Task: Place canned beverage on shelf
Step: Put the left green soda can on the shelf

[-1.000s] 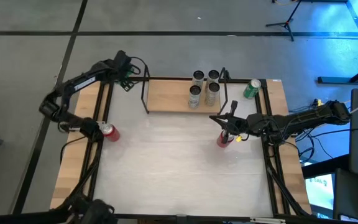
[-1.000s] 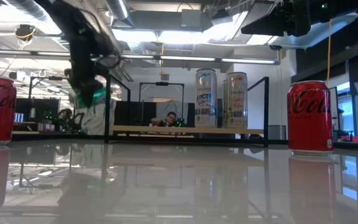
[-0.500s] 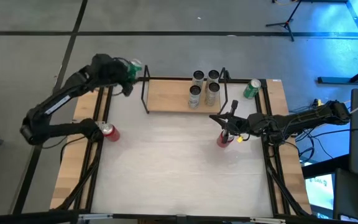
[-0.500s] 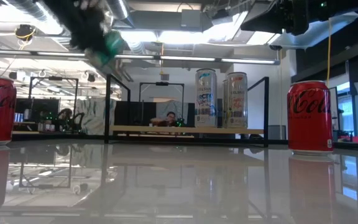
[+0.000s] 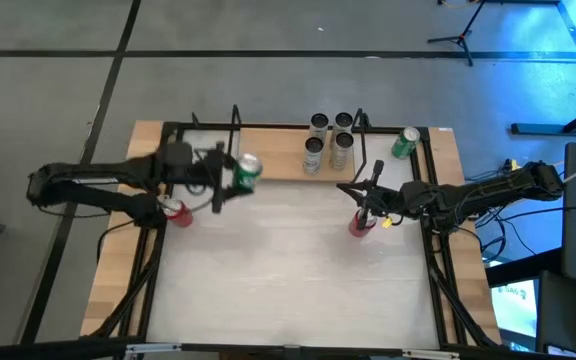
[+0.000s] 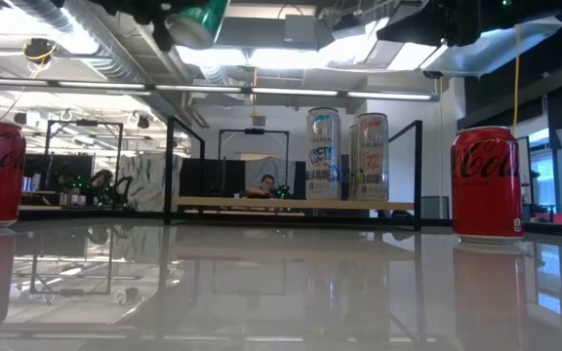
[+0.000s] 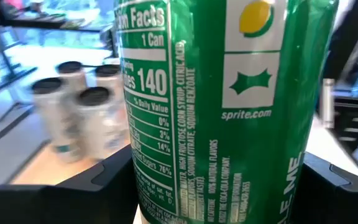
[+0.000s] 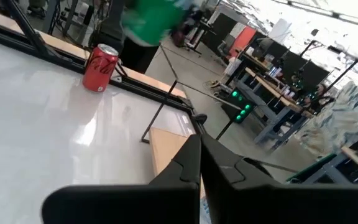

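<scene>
White-topped, wood-edged counter (image 5: 288, 270), left gripper (image 5: 230, 176) up high with the green Sprite can (image 5: 247, 169) clamped between its fingers!
That can hangs in front of the left end of the light-wood shelf with black wire ends (image 5: 278, 160) by the counter's far edge; four silver cans (image 5: 328, 140) stand at its right end. Right gripper (image 5: 353, 190), fingers pinched together, hovers above a red cola can (image 5: 360, 224).

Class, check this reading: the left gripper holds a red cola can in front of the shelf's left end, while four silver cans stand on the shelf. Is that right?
Not quite. The can in the left gripper is a green Sprite can, not a red cola can; the left wrist view shows its label. The rest stands: it is in front of the left end of the shelf, and four silver cans stand on it.
</scene>
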